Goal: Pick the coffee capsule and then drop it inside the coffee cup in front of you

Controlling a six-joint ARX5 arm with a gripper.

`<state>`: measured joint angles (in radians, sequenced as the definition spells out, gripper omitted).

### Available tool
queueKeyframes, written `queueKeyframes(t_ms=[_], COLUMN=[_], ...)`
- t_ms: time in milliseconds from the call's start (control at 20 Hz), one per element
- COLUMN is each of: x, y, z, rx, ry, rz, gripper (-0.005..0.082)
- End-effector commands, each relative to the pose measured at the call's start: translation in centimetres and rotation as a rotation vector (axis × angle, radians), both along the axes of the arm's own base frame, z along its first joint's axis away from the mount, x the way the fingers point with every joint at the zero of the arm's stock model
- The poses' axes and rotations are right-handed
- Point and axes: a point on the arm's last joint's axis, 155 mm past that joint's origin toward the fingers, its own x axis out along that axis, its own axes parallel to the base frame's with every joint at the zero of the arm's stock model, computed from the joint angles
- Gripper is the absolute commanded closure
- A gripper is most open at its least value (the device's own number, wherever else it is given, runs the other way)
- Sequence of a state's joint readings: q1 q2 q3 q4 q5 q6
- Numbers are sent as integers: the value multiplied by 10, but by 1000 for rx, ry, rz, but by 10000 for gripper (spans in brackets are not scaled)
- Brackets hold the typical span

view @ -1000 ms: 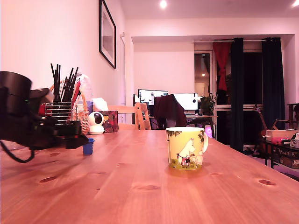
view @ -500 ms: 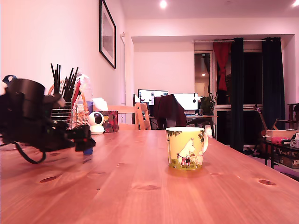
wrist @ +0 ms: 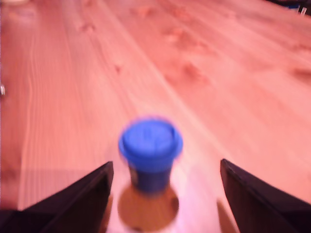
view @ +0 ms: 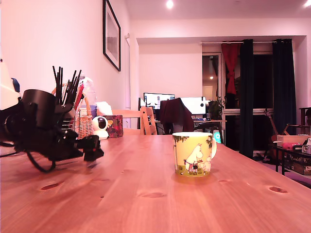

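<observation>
- The gripper (wrist: 165, 194) hangs low over the wooden table (view: 160, 194), at the exterior view's left, its jaws spread wide.
- The coffee capsule (wrist: 150, 154), blue and blurred, stands upright on the wood between the two dark fingers (wrist: 77, 196), touching neither.
- From the side the arm hides the capsule.
- The coffee cup (view: 193, 154), yellow-green with a white cartoon figure, sits well apart, towards the exterior view's right.
- Behind the arm stands a wire holder of dark sticks (view: 65, 99).
</observation>
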<state>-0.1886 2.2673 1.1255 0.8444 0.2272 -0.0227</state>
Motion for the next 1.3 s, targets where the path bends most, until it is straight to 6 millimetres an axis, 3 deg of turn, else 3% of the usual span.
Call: queueKeyframes(t_ms=[0,300,450,550,700,800,1250], x=[2,6,5,5,4,4,4], y=[-3,-3,-3,-3,-4,-4,-4], z=[-18,-21,-23,-24,-26,-26,-25], rx=[11,18,20,20,21,21,18], ry=[28,56,64,68,74,75,75], rz=[-6,-7,-7,-7,-9,-9,-14], gripper=[133,134,194,272,508,575,593])
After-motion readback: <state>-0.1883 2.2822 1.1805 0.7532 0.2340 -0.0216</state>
